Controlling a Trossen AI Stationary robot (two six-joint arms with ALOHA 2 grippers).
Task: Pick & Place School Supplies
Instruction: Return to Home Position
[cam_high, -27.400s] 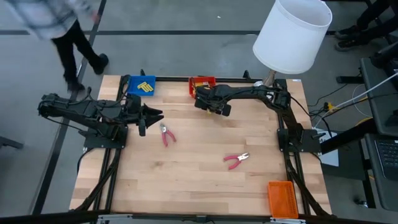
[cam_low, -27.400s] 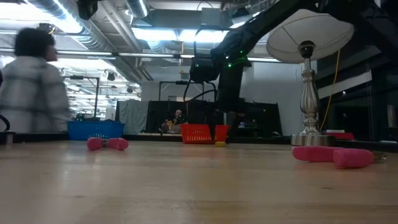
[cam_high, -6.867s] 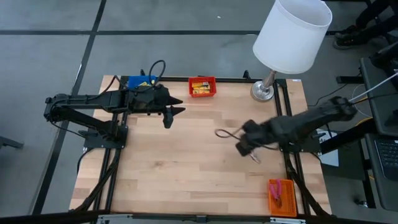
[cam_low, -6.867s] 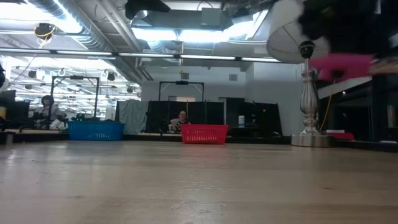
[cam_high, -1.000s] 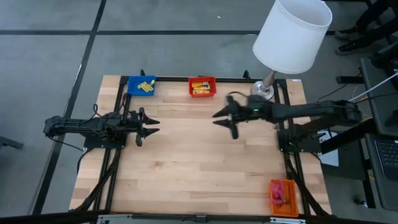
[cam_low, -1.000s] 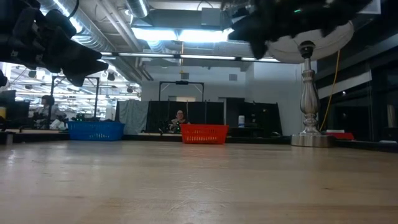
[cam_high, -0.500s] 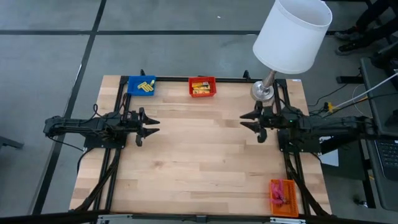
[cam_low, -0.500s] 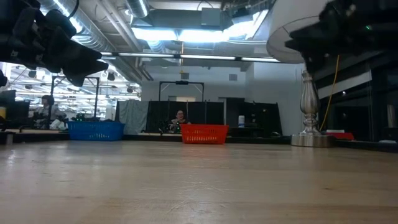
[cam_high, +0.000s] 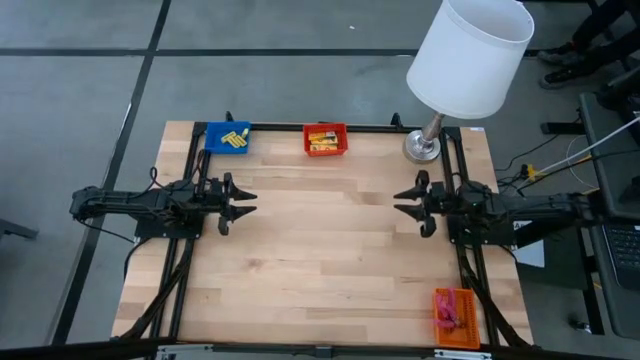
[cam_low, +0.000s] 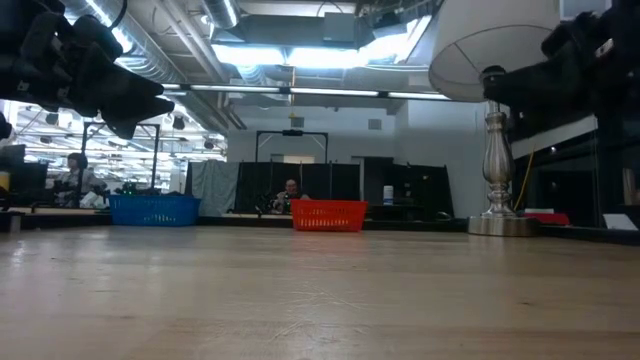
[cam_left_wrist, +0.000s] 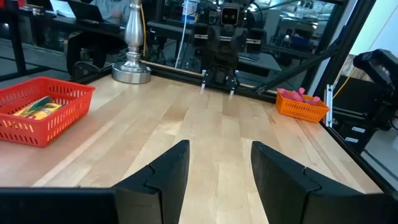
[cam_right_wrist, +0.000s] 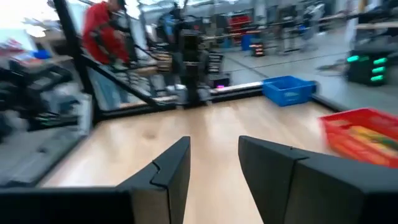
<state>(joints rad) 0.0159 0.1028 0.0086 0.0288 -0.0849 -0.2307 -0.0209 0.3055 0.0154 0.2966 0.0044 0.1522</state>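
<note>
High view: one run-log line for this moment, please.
left gripper: open, empty, left side | right gripper: open, empty, right side | pink-handled plier-like tools: in orange plastic tray

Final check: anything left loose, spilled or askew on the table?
Nothing stands out. Yellow supplies lie in the blue tray and red tray, pink tools in the orange tray. The left end effector and right end effector are open and empty at the sides of the table.

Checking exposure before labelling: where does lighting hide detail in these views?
High view: even light, the left gripper and right gripper stand out against the table. Low view: bright ceiling lights leave both as dark silhouettes. Left wrist view: pale sheen on the table.
</note>
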